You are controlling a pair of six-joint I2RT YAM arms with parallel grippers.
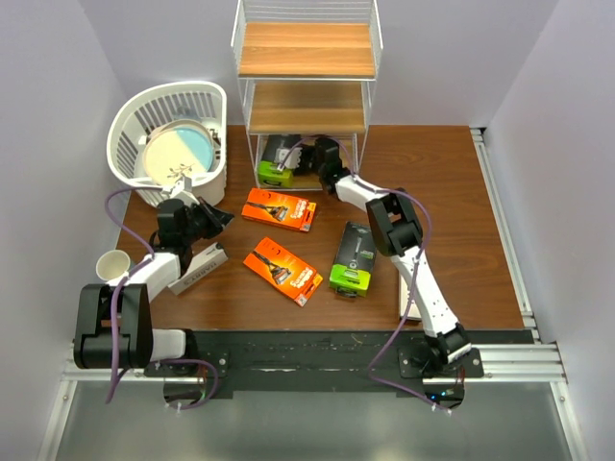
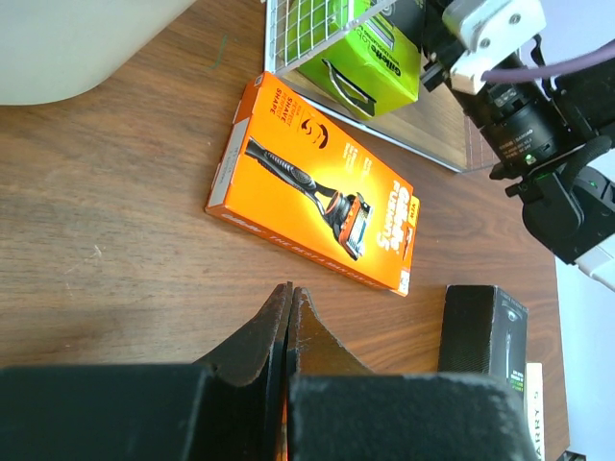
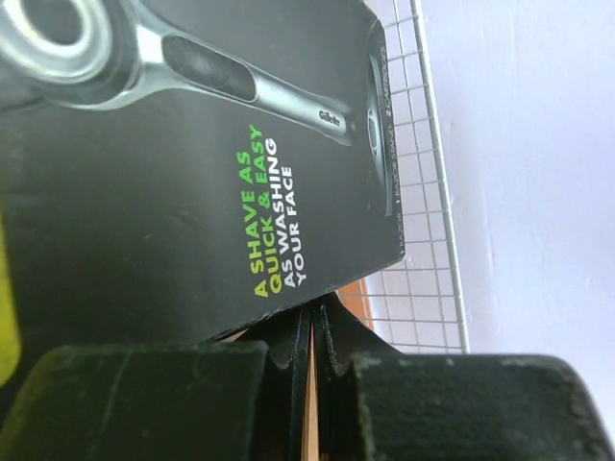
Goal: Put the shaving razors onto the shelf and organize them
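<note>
From above, the three-tier wire shelf [image 1: 306,50] stands at the far edge of the counter [image 1: 461,221], and one black-and-lime razor pack [image 1: 277,163] lies on its bottom board. The right pincer [image 1: 309,157] reaches into that tier just beside the pack, jaws clenched. On the counter lie a far orange razor box [image 1: 279,209], a near orange razor box [image 1: 282,271], a second black-and-lime pack [image 1: 352,259] and a slim white box [image 1: 199,268]. The left pincer [image 1: 219,219] hovers clenched and empty near the white box. A paper cup [image 1: 113,264] and a white slatted basket [image 1: 168,144] sit to the left. In the left wrist view the fingers are pressed together over bare wood, with the far orange razor box [image 2: 317,211] lying flat beyond them. In the right wrist view the clenched tips meet the lower edge of the shelved pack [image 3: 192,192]; whether they touch it I cannot tell.
</note>
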